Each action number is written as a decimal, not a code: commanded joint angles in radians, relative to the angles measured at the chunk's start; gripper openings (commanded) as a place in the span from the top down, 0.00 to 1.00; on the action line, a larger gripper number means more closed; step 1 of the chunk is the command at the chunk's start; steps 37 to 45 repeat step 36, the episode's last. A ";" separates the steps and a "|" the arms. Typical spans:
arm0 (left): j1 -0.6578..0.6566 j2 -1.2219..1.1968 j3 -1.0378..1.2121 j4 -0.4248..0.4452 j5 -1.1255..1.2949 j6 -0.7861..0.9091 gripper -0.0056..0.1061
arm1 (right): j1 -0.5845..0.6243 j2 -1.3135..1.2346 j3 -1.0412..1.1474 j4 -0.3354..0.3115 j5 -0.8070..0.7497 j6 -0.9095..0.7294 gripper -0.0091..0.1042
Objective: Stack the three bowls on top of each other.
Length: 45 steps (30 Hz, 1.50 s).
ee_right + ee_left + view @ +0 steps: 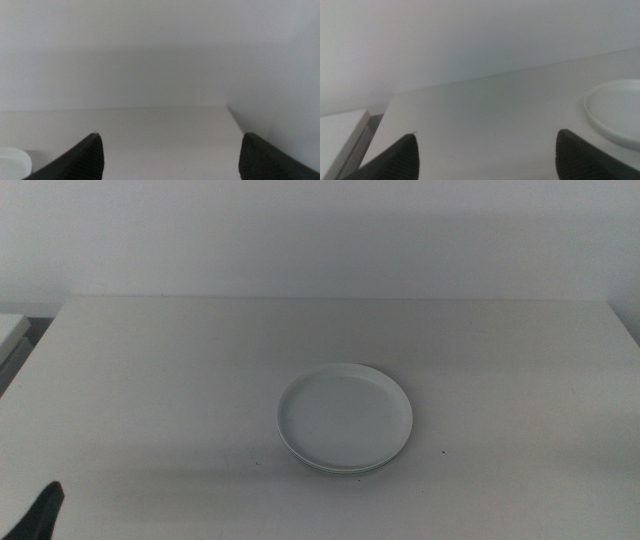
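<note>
The bowls [345, 415] sit in one stack in the middle of the table. The top bowl is pale grey-white, and a thin mint green rim [340, 469] shows under its near edge. I cannot tell a third bowl apart in the stack. The stack's edge also shows in the left wrist view [615, 112]. My left gripper [487, 134] is open and empty, back at the table's near left corner [42, 515], well away from the stack. My right gripper [171, 135] is open and empty, out of the middle view. A pale rounded edge [12, 162] shows in the right wrist view.
The white table [150, 380] ends at a far edge against a white wall. A white ledge [10, 330] stands off the table's far left side and also shows in the left wrist view [340, 132].
</note>
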 commanded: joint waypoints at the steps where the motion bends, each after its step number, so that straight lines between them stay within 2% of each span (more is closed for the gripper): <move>1: 0.002 -0.024 0.042 -0.004 -0.051 -0.003 0.11 | -0.016 -0.094 0.039 -0.034 0.017 -0.011 0.10; 6: 0.002 -0.024 0.071 -0.004 -0.068 -0.003 0.11 | -0.016 -0.239 0.127 -0.034 0.084 -0.011 0.10; 15: 0.003 -0.024 0.071 -0.003 -0.083 -0.003 0.11 | -0.016 -0.239 0.135 0.008 0.077 -0.011 0.10; 45: 0.018 -0.024 0.071 -0.003 -0.092 -0.003 0.11 | -0.016 -0.239 0.135 0.008 0.060 -0.011 0.10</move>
